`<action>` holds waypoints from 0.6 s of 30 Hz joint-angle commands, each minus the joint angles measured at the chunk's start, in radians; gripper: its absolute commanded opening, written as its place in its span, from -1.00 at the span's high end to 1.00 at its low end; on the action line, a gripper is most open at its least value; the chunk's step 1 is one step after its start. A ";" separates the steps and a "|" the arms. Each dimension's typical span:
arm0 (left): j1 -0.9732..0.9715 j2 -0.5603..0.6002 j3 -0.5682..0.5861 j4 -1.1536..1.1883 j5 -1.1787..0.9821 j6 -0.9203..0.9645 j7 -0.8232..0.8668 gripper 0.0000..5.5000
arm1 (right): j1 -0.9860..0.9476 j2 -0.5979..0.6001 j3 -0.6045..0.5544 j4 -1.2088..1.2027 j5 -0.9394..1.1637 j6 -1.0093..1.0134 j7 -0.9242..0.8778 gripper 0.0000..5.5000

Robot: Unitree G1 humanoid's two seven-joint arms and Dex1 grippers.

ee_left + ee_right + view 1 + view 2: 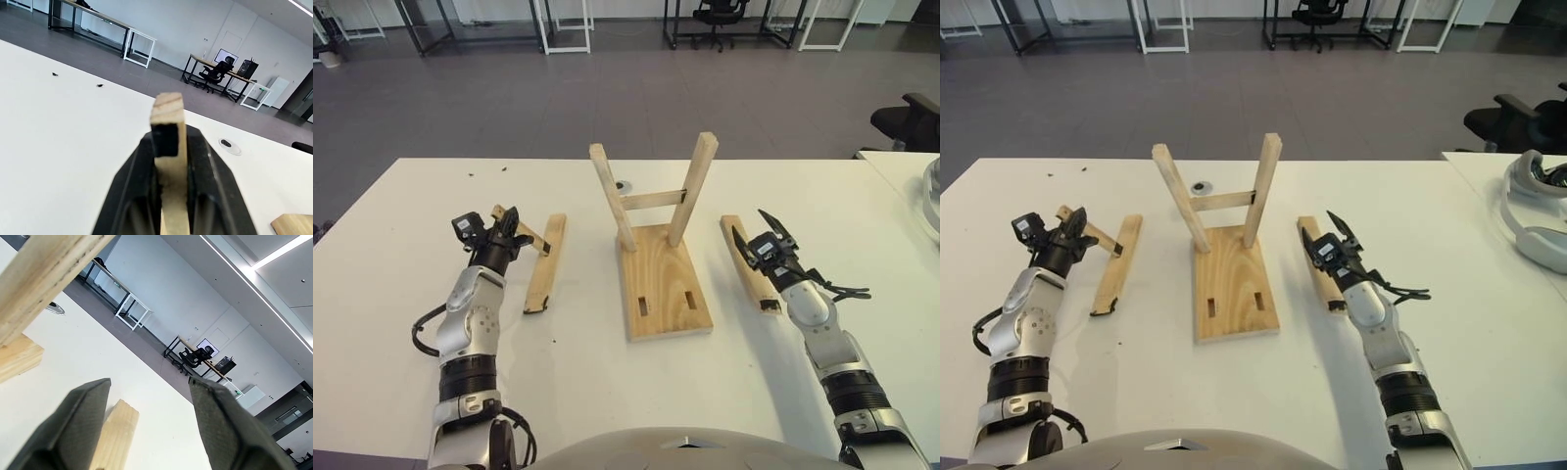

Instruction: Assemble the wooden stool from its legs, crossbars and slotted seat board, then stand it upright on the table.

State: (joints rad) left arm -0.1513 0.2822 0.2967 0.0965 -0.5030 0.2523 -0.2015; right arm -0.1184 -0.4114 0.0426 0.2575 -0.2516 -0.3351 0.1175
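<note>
On the white tabletop [391, 225] a pale wooden slotted seat board [668, 294] lies flat in the middle, with a pair of upright wooden legs [693, 186] and a joining crossbar [653, 200] at its far end. The left pincer [509, 233] pinches a short wooden bar [168, 161] joined to the left flat-lying leg [546, 266]. The right pincer [751, 227] is spread above the right flat-lying leg [744, 262]

No legible text anywhere. White label [462, 224] just behind left gripper [514, 227], a second one [766, 246] just behind right gripper [748, 223]: print too small to read.
</note>
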 commanded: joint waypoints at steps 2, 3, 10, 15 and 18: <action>0.148 0.073 -0.126 0.030 0.182 0.140 0.041 0.86 | -0.012 -0.009 -0.004 -0.005 -0.022 0.002 -0.016 -0.08; 0.162 0.073 -0.146 0.038 0.202 0.131 0.038 0.86 | -0.013 -0.010 -0.004 -0.006 -0.027 0.002 -0.018 -0.08; 0.302 0.026 -0.185 0.224 0.245 -0.035 -0.007 0.86 | -0.021 -0.024 -0.011 0.007 -0.031 0.000 -0.019 -0.08; 0.224 0.073 -0.163 0.186 0.224 -0.077 -0.033 0.86 | -0.036 -0.021 -0.004 0.012 -0.035 0.004 -0.020 -0.08; 0.149 0.120 -0.151 0.118 0.202 -0.061 -0.068 0.86 | -0.042 -0.016 0.002 0.019 -0.039 0.002 -0.023 -0.08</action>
State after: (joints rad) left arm -0.0656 0.3812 0.1686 0.1282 -0.3414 0.0388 -0.2522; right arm -0.1293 -0.4224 0.0426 0.2625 -0.2796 -0.3351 0.0979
